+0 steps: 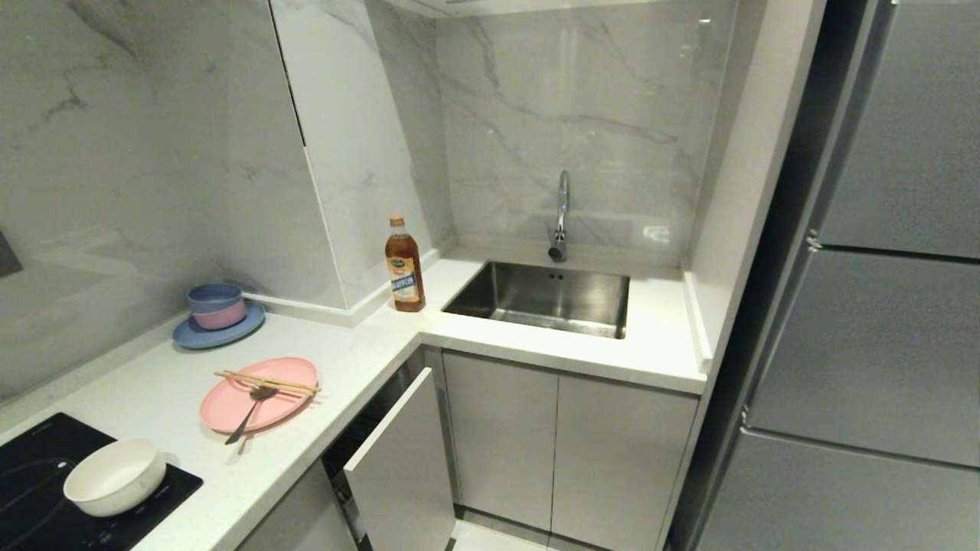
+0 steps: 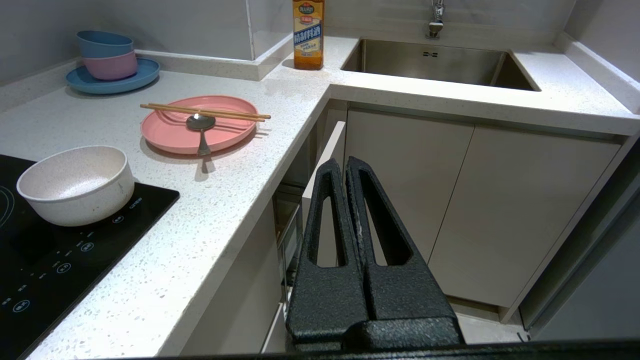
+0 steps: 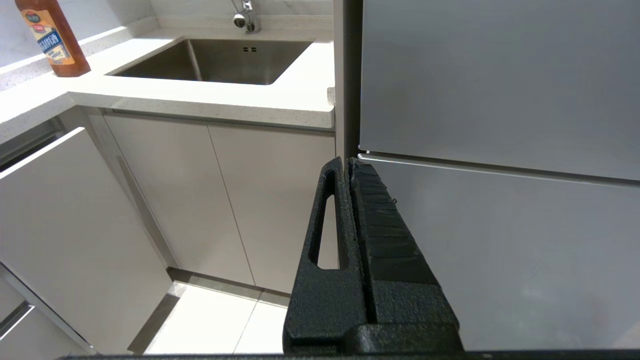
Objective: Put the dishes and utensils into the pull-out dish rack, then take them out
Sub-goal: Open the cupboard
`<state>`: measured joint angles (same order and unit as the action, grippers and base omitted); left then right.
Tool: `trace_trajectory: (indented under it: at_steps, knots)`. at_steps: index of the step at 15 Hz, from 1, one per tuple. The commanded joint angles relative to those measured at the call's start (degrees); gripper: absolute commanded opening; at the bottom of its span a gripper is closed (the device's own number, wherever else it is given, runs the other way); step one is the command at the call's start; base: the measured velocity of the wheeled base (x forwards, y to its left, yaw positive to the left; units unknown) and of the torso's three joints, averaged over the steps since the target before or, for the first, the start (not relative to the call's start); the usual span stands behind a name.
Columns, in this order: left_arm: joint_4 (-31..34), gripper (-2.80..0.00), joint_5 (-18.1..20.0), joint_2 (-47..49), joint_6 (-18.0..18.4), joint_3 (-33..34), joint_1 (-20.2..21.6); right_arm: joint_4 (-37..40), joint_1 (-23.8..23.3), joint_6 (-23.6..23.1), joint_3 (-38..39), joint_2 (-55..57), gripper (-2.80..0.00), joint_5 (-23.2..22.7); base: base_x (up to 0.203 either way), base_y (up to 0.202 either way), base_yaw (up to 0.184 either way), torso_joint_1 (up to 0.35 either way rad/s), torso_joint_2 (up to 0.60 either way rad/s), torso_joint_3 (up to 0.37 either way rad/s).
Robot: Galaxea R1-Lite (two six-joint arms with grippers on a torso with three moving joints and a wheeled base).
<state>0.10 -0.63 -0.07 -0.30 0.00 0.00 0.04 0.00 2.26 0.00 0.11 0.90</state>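
Observation:
On the white counter lies the pink plate (image 1: 230, 402) (image 2: 165, 134), with the wooden chopsticks (image 1: 268, 382) (image 2: 205, 112) laid across it and the metal spoon (image 1: 251, 412) (image 2: 201, 127) resting on it, handle over the rim. The white bowl (image 1: 115, 475) (image 2: 75, 182) stands on the black cooktop. Below the counter corner, the pull-out dish rack's grey front panel (image 1: 402, 459) (image 3: 65, 210) stands a little way out. Its inside is mostly hidden. Neither arm shows in the head view. My left gripper (image 2: 344, 162) hangs shut and empty in front of the panel. My right gripper (image 3: 347, 162) is shut and empty near the fridge.
A blue plate with stacked blue and pink bowls (image 1: 218, 317) sits at the back of the counter. A brown bottle (image 1: 404, 265) stands beside the steel sink (image 1: 543, 298) with its faucet (image 1: 561, 218). The cooktop (image 1: 31, 490) is at the near left, a tall fridge (image 1: 880, 306) on the right.

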Motion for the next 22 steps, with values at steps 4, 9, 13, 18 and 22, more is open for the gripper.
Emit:
trace_trajectory:
  at_steps: [4,9,13,18,22]
  knots:
    - [0.0,-2.80,0.0,0.0,0.0,0.0,0.0,0.0,0.0,-0.1,0.1,0.0,-2.80,0.0,0.000,0.000,0.000,0.000,0.00,0.000]
    - [0.0,-2.80,-0.1,0.0,0.0,0.0,0.0,0.0,0.0,-0.1,0.2,0.0,-2.80,0.0,0.000,0.000,0.000,0.000,0.00,0.000]
    - [0.0,-2.80,-0.1,0.0,0.0,0.0,0.0,0.0,0.0,-0.1,0.1,0.0,-2.80,0.0,0.000,0.000,0.000,0.000,0.00,0.000]
    - [0.0,-2.80,0.0,0.0,0.0,0.0,0.0,0.0,0.0,0.0,0.1,0.0,-2.80,0.0,0.000,0.000,0.000,0.000,0.00,0.000]
    - [0.0,-2.80,-0.1,0.0,0.0,0.0,0.0,0.0,0.1,0.0,0.1,0.0,-2.80,0.0,0.000,0.000,0.000,-0.059,0.13,0.063]
